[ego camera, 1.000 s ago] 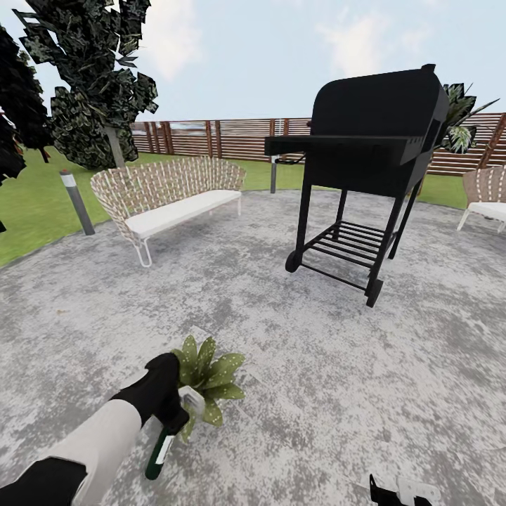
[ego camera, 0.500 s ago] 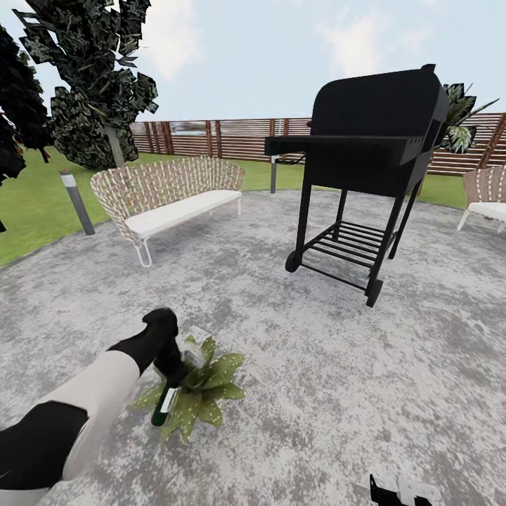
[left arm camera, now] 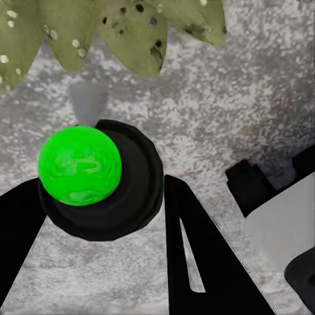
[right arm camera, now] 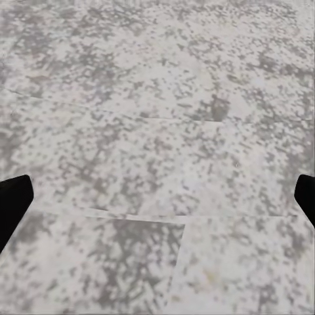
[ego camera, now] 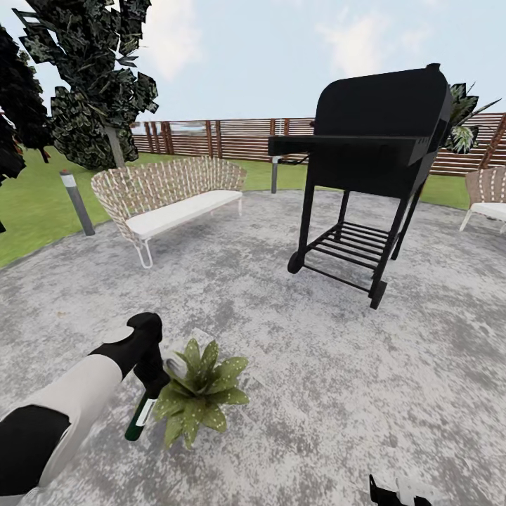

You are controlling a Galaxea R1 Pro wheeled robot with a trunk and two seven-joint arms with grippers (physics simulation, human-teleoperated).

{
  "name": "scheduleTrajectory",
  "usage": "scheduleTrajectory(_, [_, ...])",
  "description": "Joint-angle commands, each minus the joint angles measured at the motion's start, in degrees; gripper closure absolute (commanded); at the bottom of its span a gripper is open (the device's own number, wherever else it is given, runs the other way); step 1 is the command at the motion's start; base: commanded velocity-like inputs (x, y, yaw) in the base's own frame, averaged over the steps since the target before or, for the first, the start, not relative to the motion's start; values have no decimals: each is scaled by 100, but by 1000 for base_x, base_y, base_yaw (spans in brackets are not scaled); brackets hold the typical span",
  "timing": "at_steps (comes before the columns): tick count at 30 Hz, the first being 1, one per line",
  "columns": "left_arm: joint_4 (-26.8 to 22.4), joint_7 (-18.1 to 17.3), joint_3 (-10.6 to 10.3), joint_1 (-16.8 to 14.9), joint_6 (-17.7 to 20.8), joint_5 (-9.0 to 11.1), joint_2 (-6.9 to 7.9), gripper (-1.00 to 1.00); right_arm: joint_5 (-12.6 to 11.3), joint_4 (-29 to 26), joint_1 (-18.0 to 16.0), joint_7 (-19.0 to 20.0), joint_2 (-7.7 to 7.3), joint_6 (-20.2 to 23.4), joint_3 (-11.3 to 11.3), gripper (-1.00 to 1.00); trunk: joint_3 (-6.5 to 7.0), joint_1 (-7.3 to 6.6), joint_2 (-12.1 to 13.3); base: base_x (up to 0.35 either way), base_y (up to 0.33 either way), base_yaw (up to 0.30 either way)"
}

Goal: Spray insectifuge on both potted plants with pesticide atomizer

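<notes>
The left gripper [ego camera: 151, 376] covers the middle of the pesticide atomizer [ego camera: 138, 420]; its dark green body hangs out below the pincer, and the pale head beside the pincer is too small to read. The pot of the potted plant [ego camera: 199, 398], just beside the pincer, is hidden under its leaves. In the left wrist view the leaves [left arm camera: 125, 29] beyond the pincer are cut off by the edge. The right gripper [right arm camera: 157, 197] shows as two dark fingertips [right arm camera: 13, 205] clipped at opposite edges, standing wide apart.
</notes>
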Motion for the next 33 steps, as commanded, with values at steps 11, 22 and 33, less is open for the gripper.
scheduleTrajectory(11, [-74, -50, -20, -13, 65, -41, -7, 100, -21, -1, -3, -34, -1, -10, 50, -100, -5, 1, -2, 189, 112, 0])
scheduleTrajectory(22, [0, -61, -213, 12, 53, -179, 22, 100, -21, -1, -3, -34, -1, -10, 50, -100, -5, 1, -2, -166, 0, 0])
scheduleTrajectory(33, [-30, -616, -333, -29, -532, -138, 228, 100, -21, -1, -3, -34, -1, -10, 50, -100, -5, 1, -2, -2, 0, 0])
